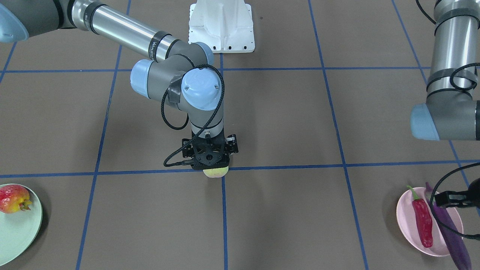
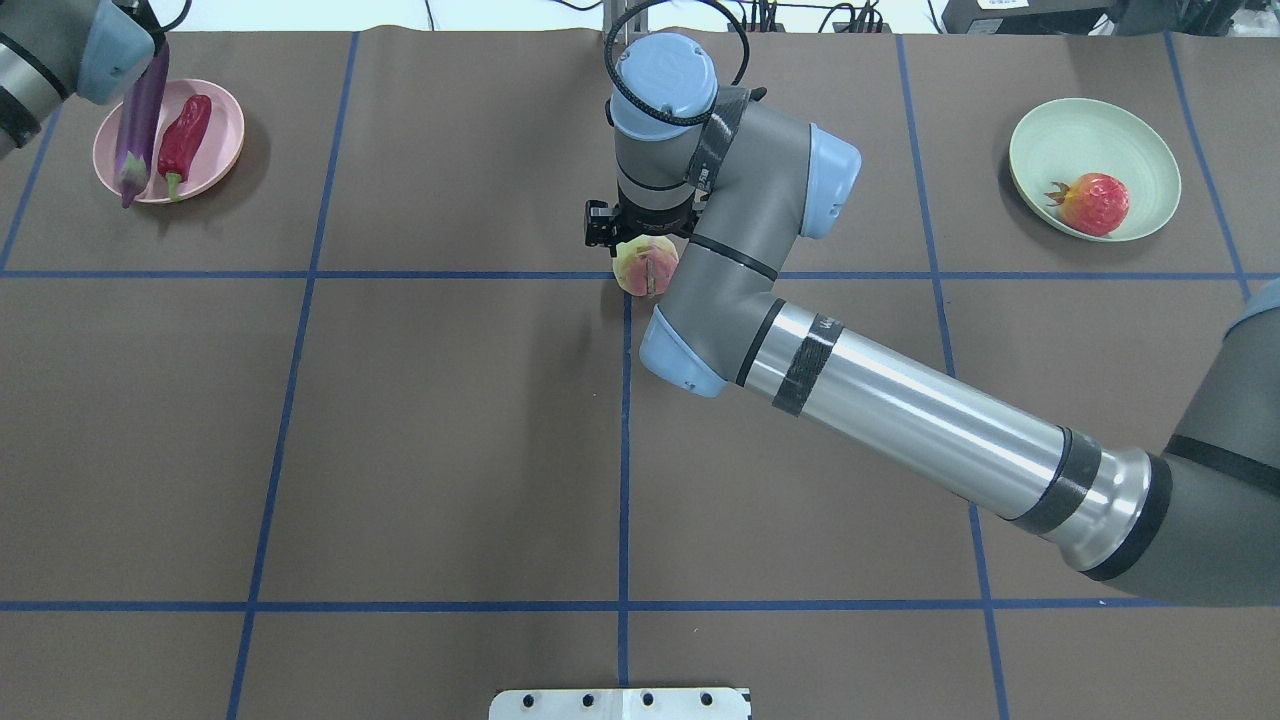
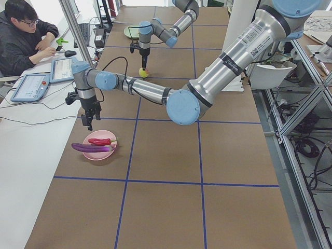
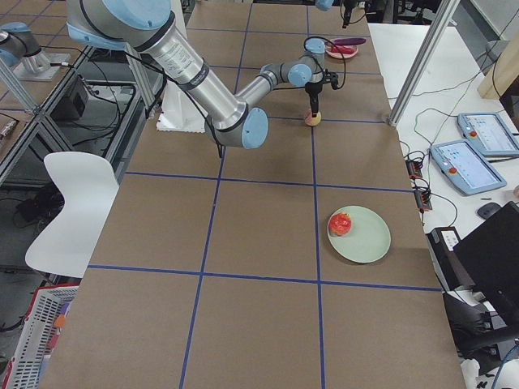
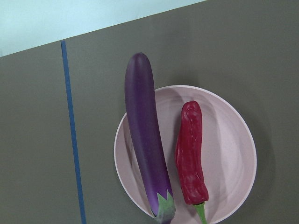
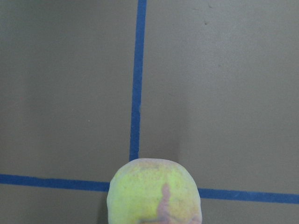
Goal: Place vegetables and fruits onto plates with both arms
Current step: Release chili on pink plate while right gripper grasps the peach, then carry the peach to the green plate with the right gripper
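Peach (image 2: 640, 266), brown table (image 2: 450, 450), blue grid lines (image 2: 624, 450)

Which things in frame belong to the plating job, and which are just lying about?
Job: eggplant, chili pepper, pink plate, peach, pomegranate, green plate, right arm, left arm.
Lying about: white base block, teach pendants, white chair.

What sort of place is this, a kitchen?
Probably a robotics lab, not a kitchen: a left arm and right arm over a tape-gridded table, with an operator and control tablets alongside.
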`<action>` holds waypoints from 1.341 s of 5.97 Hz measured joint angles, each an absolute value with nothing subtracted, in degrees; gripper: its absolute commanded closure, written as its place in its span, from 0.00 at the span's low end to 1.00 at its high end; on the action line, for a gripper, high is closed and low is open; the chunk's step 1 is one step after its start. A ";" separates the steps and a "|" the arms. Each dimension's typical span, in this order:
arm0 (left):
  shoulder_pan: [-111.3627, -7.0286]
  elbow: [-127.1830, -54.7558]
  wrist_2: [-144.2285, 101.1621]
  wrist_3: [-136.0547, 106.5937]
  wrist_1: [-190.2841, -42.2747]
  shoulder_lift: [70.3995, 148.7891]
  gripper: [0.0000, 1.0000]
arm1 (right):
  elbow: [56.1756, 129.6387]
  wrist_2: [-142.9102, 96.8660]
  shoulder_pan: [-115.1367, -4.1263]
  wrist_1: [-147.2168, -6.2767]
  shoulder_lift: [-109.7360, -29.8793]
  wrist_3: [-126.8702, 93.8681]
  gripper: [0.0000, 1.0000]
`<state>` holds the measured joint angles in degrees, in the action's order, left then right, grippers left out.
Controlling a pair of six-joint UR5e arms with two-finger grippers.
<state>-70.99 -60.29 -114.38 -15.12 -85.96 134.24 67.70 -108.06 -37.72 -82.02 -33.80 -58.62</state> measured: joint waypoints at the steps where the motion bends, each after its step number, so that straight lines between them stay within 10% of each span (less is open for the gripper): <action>1: -71.01 -60.29 -114.41 -15.12 -85.96 134.22 0.00 | 66.13 -107.43 -37.44 -79.87 -33.68 -58.44 0.00; 5: -71.96 -63.60 -114.49 -15.12 -81.53 134.42 0.00 | 63.34 -106.59 -35.86 -77.38 -33.90 -58.00 0.01; 6: -72.19 -67.67 -114.51 -15.12 -77.29 134.22 0.00 | 63.17 -106.36 -35.64 -77.32 -33.90 -58.01 0.88; 8: -72.31 -82.55 -114.93 -15.12 -69.18 128.62 0.00 | 63.87 -106.27 -35.93 -76.46 -33.81 -58.62 1.00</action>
<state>-72.31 -82.55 -114.93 -15.12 -69.18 128.62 63.87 -106.27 -35.93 -76.46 -33.81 -58.62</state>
